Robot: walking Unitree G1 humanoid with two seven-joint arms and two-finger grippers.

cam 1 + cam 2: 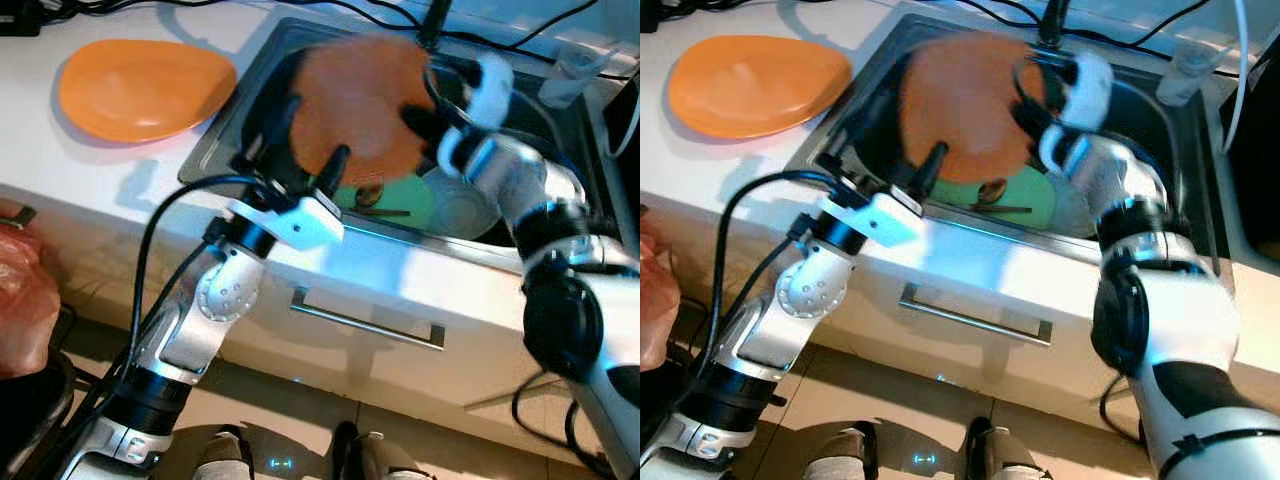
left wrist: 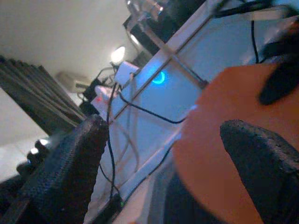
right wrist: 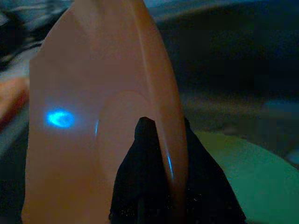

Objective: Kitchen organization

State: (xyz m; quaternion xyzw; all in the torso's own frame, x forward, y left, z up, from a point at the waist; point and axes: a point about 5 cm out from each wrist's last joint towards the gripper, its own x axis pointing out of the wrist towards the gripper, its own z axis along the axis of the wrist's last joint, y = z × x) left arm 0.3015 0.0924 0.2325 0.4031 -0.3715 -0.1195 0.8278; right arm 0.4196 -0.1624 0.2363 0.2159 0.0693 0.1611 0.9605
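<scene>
Two orange plates: one lies flat on the white counter — plate on the counter — and the other, the raised plate, is held above the sink. The right gripper pinches its rim; the left gripper is spread open at its lower edge. One green plate lies in the sink.

Plate in the air: we see an orange plate tilted on edge above the sink.
Plate on counter: a second orange plate lies flat.
Sink contents: green plate, flat.
</scene>
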